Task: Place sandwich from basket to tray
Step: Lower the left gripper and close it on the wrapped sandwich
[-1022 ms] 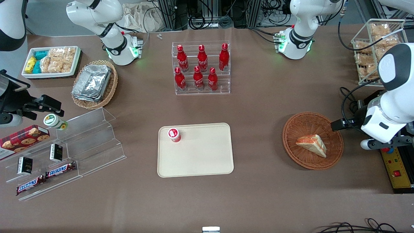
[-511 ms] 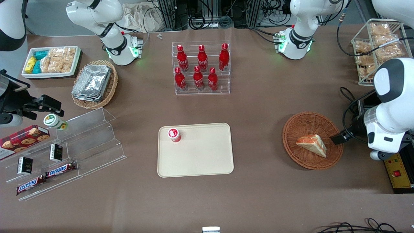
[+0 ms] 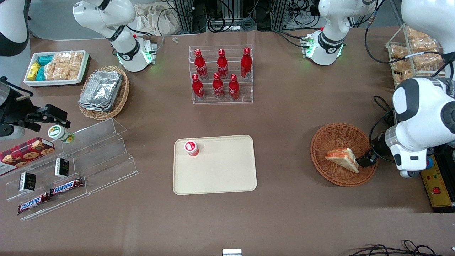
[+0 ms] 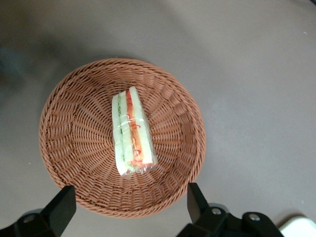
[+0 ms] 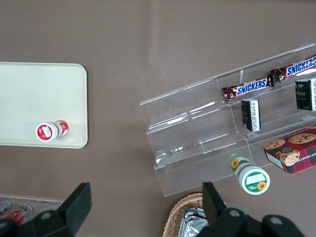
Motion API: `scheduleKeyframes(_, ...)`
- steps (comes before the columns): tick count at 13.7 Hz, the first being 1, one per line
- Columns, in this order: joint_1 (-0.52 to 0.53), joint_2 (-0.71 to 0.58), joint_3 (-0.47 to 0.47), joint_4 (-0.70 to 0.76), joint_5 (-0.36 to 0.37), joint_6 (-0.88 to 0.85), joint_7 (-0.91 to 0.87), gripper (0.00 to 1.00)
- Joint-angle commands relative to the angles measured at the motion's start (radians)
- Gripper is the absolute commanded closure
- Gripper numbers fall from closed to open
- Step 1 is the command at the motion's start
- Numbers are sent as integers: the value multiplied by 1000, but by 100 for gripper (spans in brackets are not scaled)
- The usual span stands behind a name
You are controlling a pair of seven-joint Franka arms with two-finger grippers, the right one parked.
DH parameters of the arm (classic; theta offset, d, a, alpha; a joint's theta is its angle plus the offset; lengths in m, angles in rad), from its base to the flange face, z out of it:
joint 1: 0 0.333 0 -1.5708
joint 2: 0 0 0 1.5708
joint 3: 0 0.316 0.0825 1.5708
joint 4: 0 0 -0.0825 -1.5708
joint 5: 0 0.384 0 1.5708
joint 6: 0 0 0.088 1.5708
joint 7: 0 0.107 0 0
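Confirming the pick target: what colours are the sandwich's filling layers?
Orange-red and green stripes between pale bread on the sandwich, clearest in the left wrist view; the gripper hangs open above the basket.

Round reddish-brown woven wicker basket [image 4: 64, 148]; pale bread sandwich wedge [image 4: 131, 132] showing green and orange-red stripes. Flat plain beige plastic tray [image 3: 220, 170] bearing red-and-white small cup [image 3: 191, 148]. Black two-finger gripper [image 4: 129, 210] over the basket.
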Motion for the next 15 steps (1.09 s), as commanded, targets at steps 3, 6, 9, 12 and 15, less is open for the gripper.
scheduleKeyframes(3,10,-13,1,-115,6,121,-64,0)
scheduleKeyframes(6,10,11,1,-117,6,132,-84,0)
scheduleKeyframes(9,11,17,1,-165,6,186,-113,0)
scheduleKeyframes(12,14,17,1,-215,6,241,-115,0)
scheduleKeyframes(15,16,25,1,-222,6,249,-115,0)
